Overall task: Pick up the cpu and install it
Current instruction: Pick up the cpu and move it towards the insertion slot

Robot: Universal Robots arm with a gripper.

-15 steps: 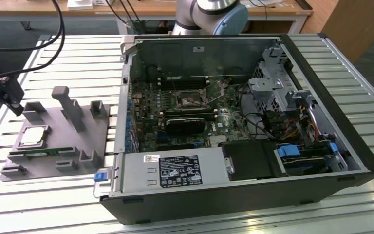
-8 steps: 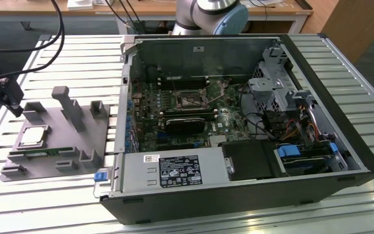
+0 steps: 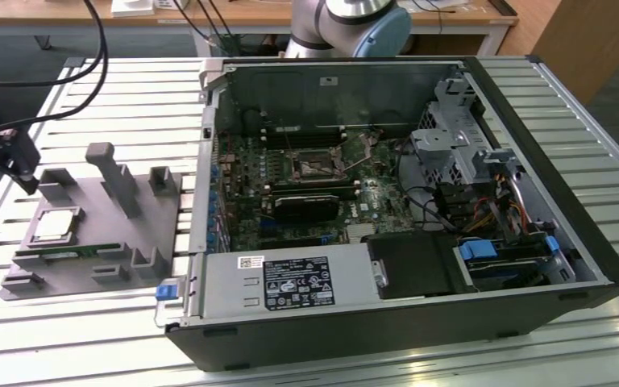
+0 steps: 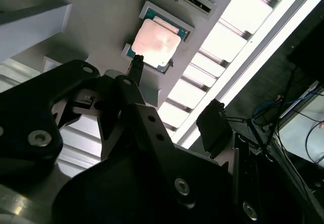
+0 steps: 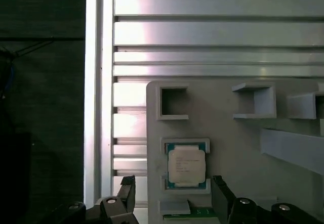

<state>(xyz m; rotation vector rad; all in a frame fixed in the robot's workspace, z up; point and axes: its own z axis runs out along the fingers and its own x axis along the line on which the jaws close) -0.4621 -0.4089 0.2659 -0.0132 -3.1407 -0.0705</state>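
Observation:
The cpu [image 3: 54, 224], a small square chip with a silvery top plate, lies flat in a shallow pocket of the grey fixture plate [image 3: 84, 278] at the exterior view's left. My gripper [image 3: 22, 179] hangs just above that plate's far left corner, a little apart from the chip. In both wrist views the cpu [image 4: 156, 43] [image 5: 187, 166] rests in its pocket ahead of the black fingertips [image 4: 135, 67] [image 5: 220, 196]. The gripper [image 5: 173, 193] is open, with nothing between its fingers. The bare cpu socket [image 3: 315, 168] sits on the motherboard inside the open computer case [image 3: 567, 161].
A thin green memory stick [image 3: 68, 251] lies in a slot of the fixture just in front of the cpu. Grey posts [image 3: 110, 173] rise from the fixture. A black heatsink block [image 3: 304, 205] lies inside the case. The slatted metal table [image 3: 126, 97] ends close beyond the fixture.

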